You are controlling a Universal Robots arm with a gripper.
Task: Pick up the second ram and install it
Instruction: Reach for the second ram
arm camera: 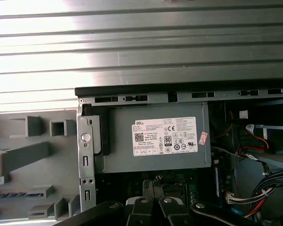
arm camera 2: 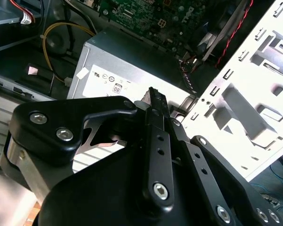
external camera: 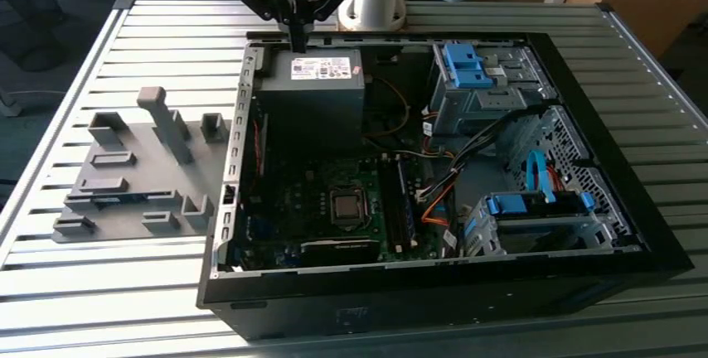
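Slatted metal table (external camera: pixel 133 308) carries an open computer case (external camera: pixel 443 292) and a gray holder (external camera: pixel 133 180) in the exterior view. The second ram (external camera: pixel 111 199) lies in that holder, while the tool (external camera: pixel 298 41) hangs clenched and empty above the power supply (external camera: pixel 315 101). In the second wrist view, the tool (arm camera 2: pixel 154 96) is over the supply's labelled face. In the first wrist view, the second ram (arm camera: pixel 12 194) rests in the holder, well apart from the tool (arm camera: pixel 153 207).

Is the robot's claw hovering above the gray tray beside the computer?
No, the gripper hangs over the power supply in the computer case, away from the tray.
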